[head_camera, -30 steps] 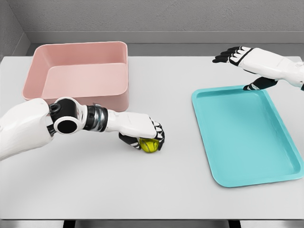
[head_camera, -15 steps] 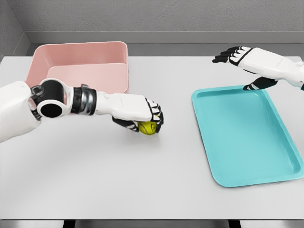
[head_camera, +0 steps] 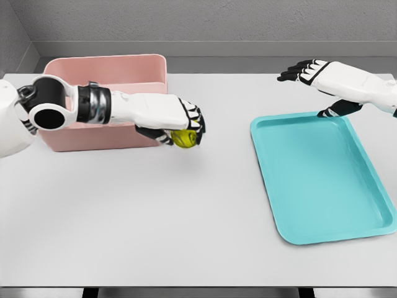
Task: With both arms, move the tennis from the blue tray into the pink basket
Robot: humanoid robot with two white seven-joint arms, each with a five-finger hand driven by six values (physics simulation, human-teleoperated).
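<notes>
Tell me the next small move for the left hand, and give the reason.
Probably carry it further left and back, over the pink basket. The left hand grips the tennis ball just outside the basket's right front corner, so letting go here would likely miss.

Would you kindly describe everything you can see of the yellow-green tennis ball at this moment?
The small, round, yellow-green tennis ball looks smooth and slightly glossy, as the render shows it. Only its lower front shows; the rest is covered by the left hand, whose white-and-black fingers curl over it from above. It seems lifted clear of the grey table, beside the front right corner of the pink basket, not yet inside it.
</notes>
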